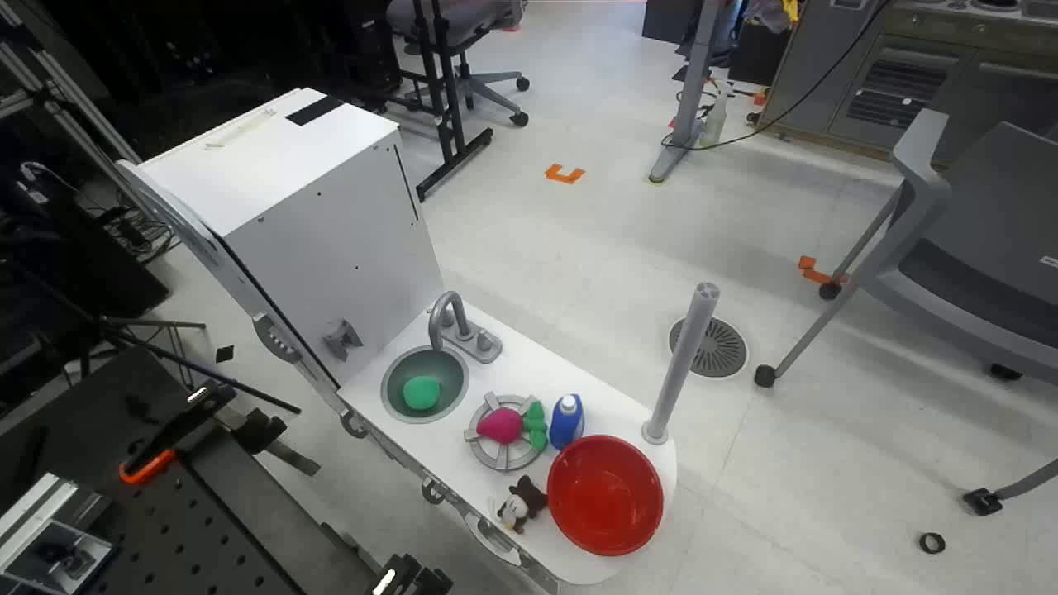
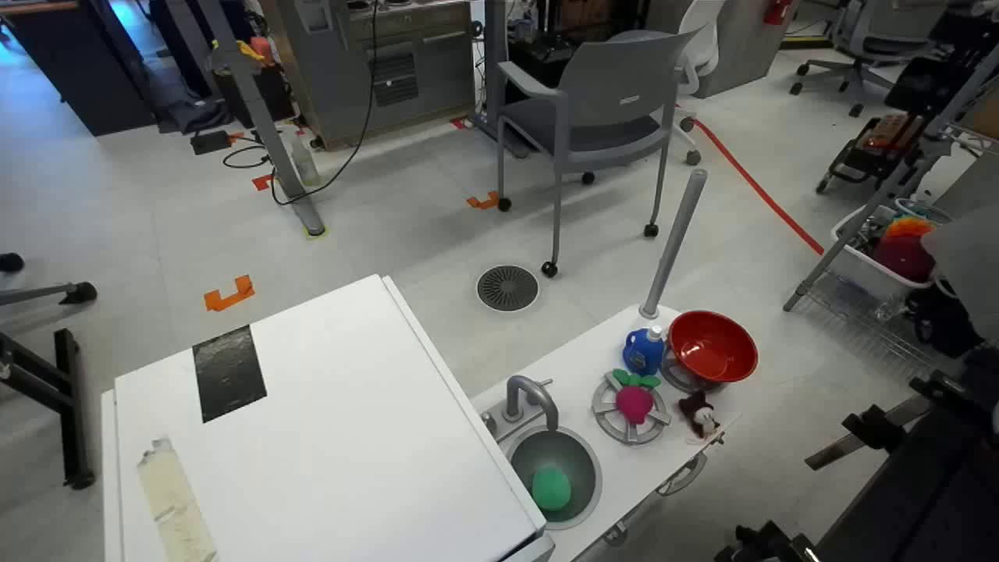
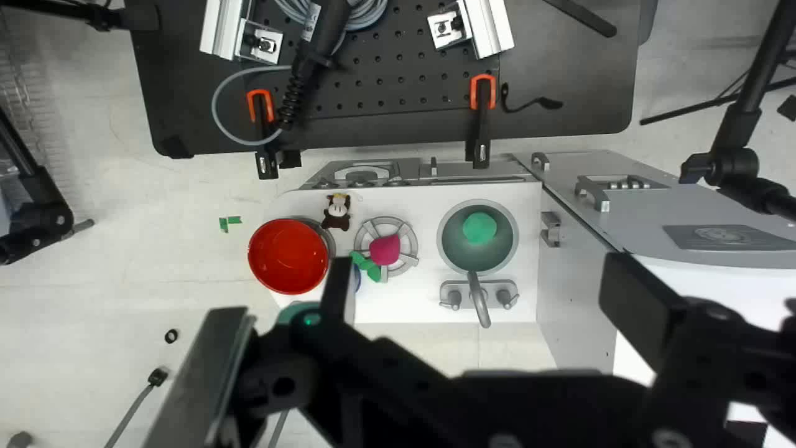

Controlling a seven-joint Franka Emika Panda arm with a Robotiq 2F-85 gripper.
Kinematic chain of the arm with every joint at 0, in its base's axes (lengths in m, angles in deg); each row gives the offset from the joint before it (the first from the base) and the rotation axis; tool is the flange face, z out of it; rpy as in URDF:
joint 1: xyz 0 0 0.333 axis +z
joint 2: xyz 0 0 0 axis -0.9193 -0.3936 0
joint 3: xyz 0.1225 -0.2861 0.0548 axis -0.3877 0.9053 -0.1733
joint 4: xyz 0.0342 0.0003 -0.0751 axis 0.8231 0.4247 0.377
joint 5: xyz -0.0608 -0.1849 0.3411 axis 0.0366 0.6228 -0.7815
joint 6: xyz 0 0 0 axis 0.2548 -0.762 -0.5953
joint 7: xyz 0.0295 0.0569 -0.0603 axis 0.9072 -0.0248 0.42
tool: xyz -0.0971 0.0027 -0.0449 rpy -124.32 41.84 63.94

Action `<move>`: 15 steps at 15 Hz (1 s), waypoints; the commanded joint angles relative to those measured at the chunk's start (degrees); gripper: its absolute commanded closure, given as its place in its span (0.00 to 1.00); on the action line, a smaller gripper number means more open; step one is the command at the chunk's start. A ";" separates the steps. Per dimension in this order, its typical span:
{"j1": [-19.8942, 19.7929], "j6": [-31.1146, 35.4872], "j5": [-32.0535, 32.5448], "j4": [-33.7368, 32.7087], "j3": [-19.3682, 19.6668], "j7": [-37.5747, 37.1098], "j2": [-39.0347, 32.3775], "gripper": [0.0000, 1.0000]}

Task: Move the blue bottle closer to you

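A small blue bottle with a white cap stands upright on the white toy-kitchen counter, between a red bowl and a burner. An exterior view also shows the bottle with its handle and the red bowl beside it. In the wrist view only a sliver of the bottle shows; my left finger hides the rest. My gripper is wide open and empty, high above the counter, with the faucet and sink seen between its fingers. The gripper is out of view in both exterior views.
A pink-and-green toy lies on the burner. A brown plush toy lies near the front edge. A green round item sits in the sink by the faucet. A grey post and a tall white cabinet rise from the counter's ends.
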 commanded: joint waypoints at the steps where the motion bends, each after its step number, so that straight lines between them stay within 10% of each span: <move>1: 0.41 -0.10 0.19 -0.22 0.30 -0.21 -0.08 0.00; 15: -0.69 3.53 1.97 -0.40 0.69 0.12 -2.57 0.00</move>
